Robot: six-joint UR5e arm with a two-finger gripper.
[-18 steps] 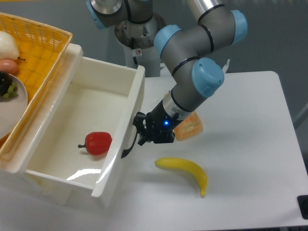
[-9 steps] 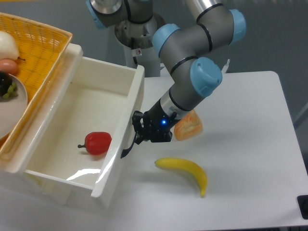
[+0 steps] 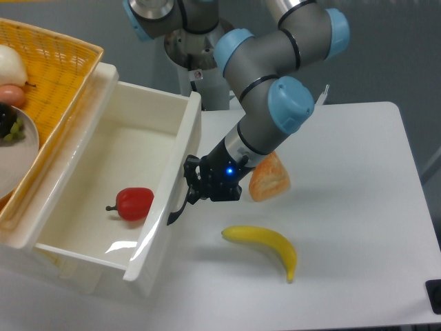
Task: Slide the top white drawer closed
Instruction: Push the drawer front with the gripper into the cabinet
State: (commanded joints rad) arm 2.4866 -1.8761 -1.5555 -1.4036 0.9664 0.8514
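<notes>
Table [image 3: 358, 165], white, carries the whole setup. Top white drawer [image 3: 103, 179] stands at the table's left side, pulled well out of its cabinet, front panel facing right toward the arm; its curved black handle [image 3: 178, 207] sits on that panel. Yellow basket [image 3: 52, 69] rests on the cabinet top, above and behind the drawer's back end. Arm [image 3: 275, 89] reaches down from behind the drawer's right side, gripper [image 3: 196, 183] pressed against the front panel just above the handle. Fingers are dark and bunched against the panel; cannot tell how wide they stand or whether they pinch the handle. Judged step: pushing the front panel leftward so the drawer rides into its cabinet; a good stretch of travel is left. To do it well, push should run straight along the drawer's slide line, contact kept near the panel's middle height, so the box does not skew and bind on one side. Keep pressure steady, not jabbing; the glossy plastic looks light and could tip or lift. Red pepper [image 3: 134, 203] lies loose inside the drawer, close behind the front panel, and will likely roll. Banana [image 3: 265, 247] and an orange pastry-like piece [image 3: 269, 178] lie on the table right of the drawer, clear of the push path.
</notes>
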